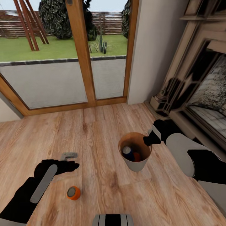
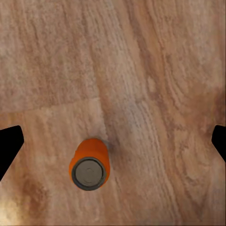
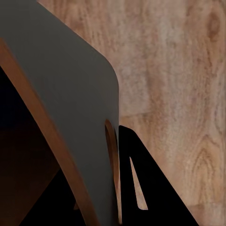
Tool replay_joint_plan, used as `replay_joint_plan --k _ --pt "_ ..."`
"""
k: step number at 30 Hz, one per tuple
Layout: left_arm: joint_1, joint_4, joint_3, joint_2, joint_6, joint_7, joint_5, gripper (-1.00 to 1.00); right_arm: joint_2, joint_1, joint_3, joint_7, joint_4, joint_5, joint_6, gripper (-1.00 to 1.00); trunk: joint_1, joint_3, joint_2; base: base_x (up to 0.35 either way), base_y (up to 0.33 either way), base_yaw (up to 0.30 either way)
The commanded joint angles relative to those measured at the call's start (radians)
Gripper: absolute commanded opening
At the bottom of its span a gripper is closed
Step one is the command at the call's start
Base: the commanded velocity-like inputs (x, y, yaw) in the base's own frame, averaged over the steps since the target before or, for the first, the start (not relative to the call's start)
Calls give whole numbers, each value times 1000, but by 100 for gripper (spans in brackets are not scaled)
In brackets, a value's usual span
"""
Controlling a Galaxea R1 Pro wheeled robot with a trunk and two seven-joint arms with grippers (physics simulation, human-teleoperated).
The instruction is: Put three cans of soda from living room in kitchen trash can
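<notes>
**One orange can on the floor, two cans in the bin**

The bin (image 1: 135,153) stands on the light wood floor (image 1: 94,135) of the living room, in front of the stone fireplace (image 1: 194,81) and some way back from the wood-framed glass doors (image 1: 81,53). Inside it lie a dark blue can (image 1: 127,153) and an orange can (image 1: 136,156), side by side against its copper-brown wall.

The right gripper (image 1: 150,139) is at the bin's rim on the fireplace side; in the right wrist view the bin's wall (image 3: 70,103) passes between the two black fingers (image 3: 146,183), which are clamped on it (one inside, one outside).

The third can (image 1: 73,192), orange with a grey top, stands upright on the bare floor, well apart from the bin and close to the robot's base (image 1: 113,219). The left gripper (image 1: 69,160) hangs above the floor just beyond that can. In the left wrist view its fingertips (image 2: 9,141) sit spread wide at the two edges, holding nothing, with the can (image 2: 89,164) below and between them, nearer one fingertip. Nothing lies between this can and the gripper.
</notes>
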Motion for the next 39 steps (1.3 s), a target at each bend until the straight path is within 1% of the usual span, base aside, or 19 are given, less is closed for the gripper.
replay_joint_plan --k 1,2,6,8,11,12,16,18,19,21,24,26,31,39 --pt "-11 7 5 -1 0 0 3 100 0 0 -6 4 0 -16 1 -100 0 0 0 150 0 0" --pt "-30 16 13 -3 0 2 5 100 1 0 -4 4 0 -16 1 -100 0 0 0 160 0 0" --pt "-69 32 25 -7 0 3 8 100 2 0 -2 3 0 -15 1 -100 0 0 0 144 0 0" --pt "-73 42 27 -7 0 4 8 100 3 0 -2 3 0 -15 1 -100 0 0 0 113 0 0" --pt "-78 91 29 -9 0 4 9 100 3 1 -2 3 0 -15 1 -100 0 0 0 93 0 0" --pt "-79 122 30 -9 0 4 9 100 2 1 -1 3 0 -13 1 -100 0 0 0 42 0 0" --pt "-80 147 30 -9 0 5 9 100 2 1 -1 3 0 -11 1 -100 0 0 0 24 0 0" --pt "-81 182 32 -9 0 5 9 100 3 1 0 2 0 -11 1 -100 0 0 0 7 0 0" --pt "-80 218 43 -9 0 5 9 100 3 1 0 1 0 -10 1 -100 0 0 0 3 0 0" --pt "-78 251 70 -8 0 5 9 100 3 1 0 -1 0 -10 1 -100 0 0 0 1 0 0" --pt "-76 263 91 -8 0 8 8 100 4 1 1 -3 0 -9 1 -100 0 0 0 0 0 0" --pt "-75 265 96 -8 0 11 6 100 4 1 1 -4 0 -9 1 -100 0 0 0 0 0 0" --pt "-74 266 96 -9 0 22 6 100 3 2 0 -6 0 -9 1 -100 0 0 0 0 0 0" --pt "-74 265 91 -23 0 28 8 100 4 5 0 -7 -1 -7 1 -100 0 0 0 -7 -12 0"
